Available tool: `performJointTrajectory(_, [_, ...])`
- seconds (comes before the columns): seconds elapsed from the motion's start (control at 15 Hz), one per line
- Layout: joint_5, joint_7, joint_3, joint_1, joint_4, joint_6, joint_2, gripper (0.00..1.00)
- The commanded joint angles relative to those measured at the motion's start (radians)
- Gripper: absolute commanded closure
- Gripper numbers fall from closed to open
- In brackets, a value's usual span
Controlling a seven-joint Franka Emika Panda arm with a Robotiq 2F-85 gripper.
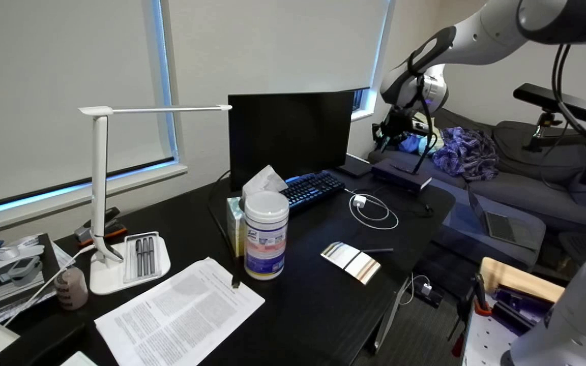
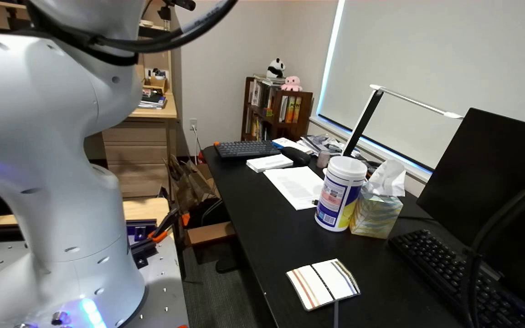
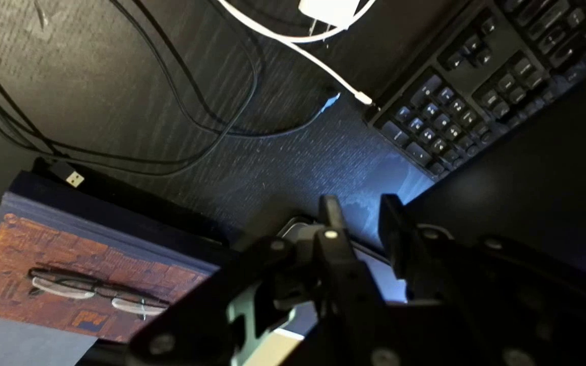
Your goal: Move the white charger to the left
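Observation:
The white charger (image 1: 359, 201) is a small block on the dark desk, right of the keyboard. Its white cord (image 1: 383, 227) lies in a loop beside it. In the wrist view the charger (image 3: 328, 11) is cut off by the top edge, with its metal prongs showing. It is out of view in the exterior view that faces the bookcase. My gripper (image 1: 383, 142) hangs in the air past the monitor's right edge, above the desk's far end. In the wrist view its fingertips (image 3: 359, 211) stand apart with nothing between them, away from the charger.
A black keyboard (image 3: 440, 112) lies beside the charger, with the monitor (image 1: 290, 137) behind. A thick book (image 3: 89, 264) with glasses on it and loose dark cables (image 3: 171, 162) lie near. A wipes tub (image 1: 266, 236), tissue box (image 2: 375, 214) and striped notebook (image 1: 351, 262) stand on the desk.

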Motion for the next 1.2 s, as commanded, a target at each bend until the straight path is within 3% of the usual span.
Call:
performJointTrajectory(0.0, [-0.003,0.019,-0.005,0.023,0.027,-0.082,0.046,0.44])
performJointTrajectory(0.4, [-0.048,-0.003,-0.005,0.060,0.045,-0.131,0.139,0.05])
performJointTrajectory(0.47, [-0.065,-0.011,-0.005,0.067,0.048,-0.128,0.156,0.02])
performJointTrajectory(0.8, [-0.062,0.027,0.011,0.083,0.097,-0.117,0.250,0.00])
performJointTrajectory(1.13, [-0.017,0.146,0.013,0.082,0.163,-0.120,0.325,0.00])
